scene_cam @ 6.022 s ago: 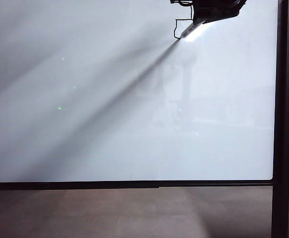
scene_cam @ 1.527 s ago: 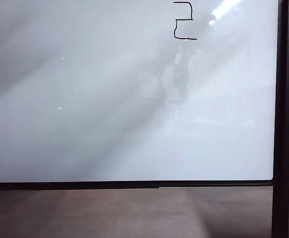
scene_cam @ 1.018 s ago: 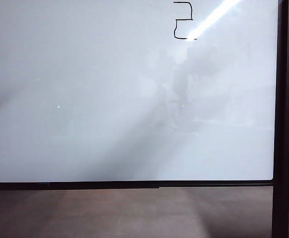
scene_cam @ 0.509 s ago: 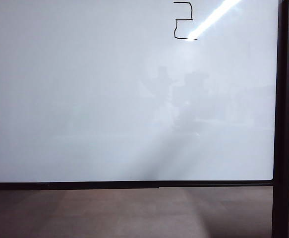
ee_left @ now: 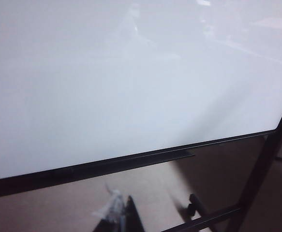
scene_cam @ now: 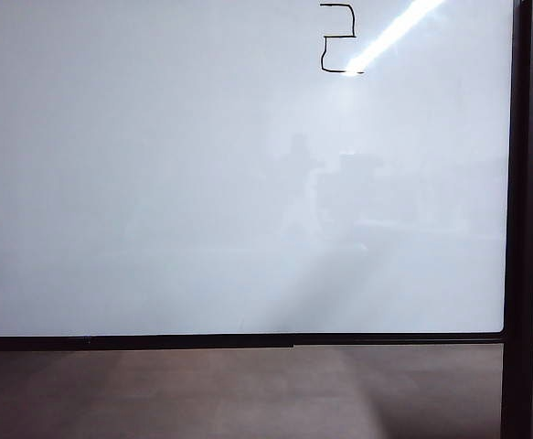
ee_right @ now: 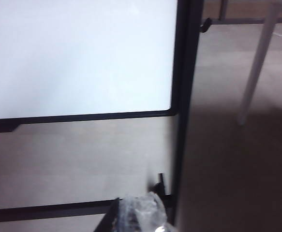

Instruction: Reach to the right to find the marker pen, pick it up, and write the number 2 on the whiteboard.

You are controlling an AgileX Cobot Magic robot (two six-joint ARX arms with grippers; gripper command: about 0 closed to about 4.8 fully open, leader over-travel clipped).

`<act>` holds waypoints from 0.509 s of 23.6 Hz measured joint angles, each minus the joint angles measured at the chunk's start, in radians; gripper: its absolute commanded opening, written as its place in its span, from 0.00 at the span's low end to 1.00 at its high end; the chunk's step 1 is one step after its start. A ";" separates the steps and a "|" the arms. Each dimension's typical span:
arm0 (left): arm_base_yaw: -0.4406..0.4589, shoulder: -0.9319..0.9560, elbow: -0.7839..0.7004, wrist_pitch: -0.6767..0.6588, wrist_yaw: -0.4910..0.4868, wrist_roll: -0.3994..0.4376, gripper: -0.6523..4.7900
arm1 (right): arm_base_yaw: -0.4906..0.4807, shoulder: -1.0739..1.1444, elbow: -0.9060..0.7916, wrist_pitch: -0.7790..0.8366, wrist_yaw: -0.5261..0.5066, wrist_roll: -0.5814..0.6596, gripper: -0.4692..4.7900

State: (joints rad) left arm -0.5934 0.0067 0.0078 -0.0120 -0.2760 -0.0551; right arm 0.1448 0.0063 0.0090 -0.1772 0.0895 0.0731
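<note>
The 2 sits high on the board, right of centre near the top edge, a boxy black figure with a bright streak of glare crossing its lower right corner. The pen is in no view. Below the 2 the board is plain glossy white down to its dark lower edge, with the dark frame post standing at the right side and brown floor beneath.

Neither arm shows in the exterior view. In the left wrist view, the left gripper just pokes in at the frame edge, a dark tip with something pale on it; whether it is parted or closed, I cannot tell. It touches nothing. In the right wrist view, the right gripper shows as a dark tip wrapped in crinkled clear film, clenched tight, well clear of the board's corner and the post.
</note>
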 measured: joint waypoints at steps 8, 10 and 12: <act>0.000 0.000 0.000 0.005 0.161 0.017 0.11 | 0.000 0.000 0.000 0.000 -0.006 0.029 0.08; 0.000 0.000 0.000 0.027 0.169 0.017 0.11 | 0.000 0.000 0.000 0.000 -0.006 0.029 0.08; 0.002 -0.003 0.000 0.047 0.170 0.018 0.11 | 0.000 0.000 0.000 0.000 -0.006 0.029 0.08</act>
State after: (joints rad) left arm -0.5911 0.0036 0.0078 0.0349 -0.1062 -0.0376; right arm 0.1448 0.0063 0.0090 -0.1776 0.0830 0.1020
